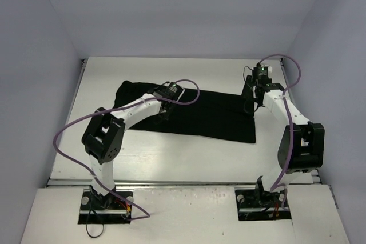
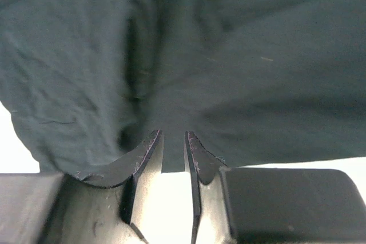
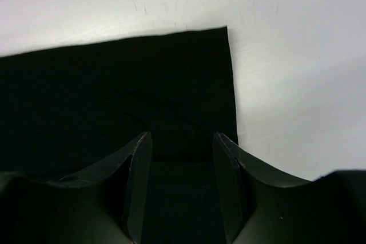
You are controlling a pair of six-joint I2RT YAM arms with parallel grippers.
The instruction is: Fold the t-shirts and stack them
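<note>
The black t-shirt [image 1: 200, 112] lies as a long flat strip across the white table [image 1: 171, 158]. My left gripper [image 1: 164, 110] is at its left part. In the left wrist view the jaws [image 2: 173, 138] are almost closed, over the near edge of the wrinkled shirt [image 2: 229, 55], and creases run toward the tips. My right gripper [image 1: 254, 100] is over the shirt's right end. In the right wrist view it [image 3: 182, 138] is open, with flat cloth [image 3: 114, 84] between and under its jaws, near the shirt's corner.
White walls close off the table at the back and on both sides. Purple cables loop over both arms. Bare table shows on every side of the shirt.
</note>
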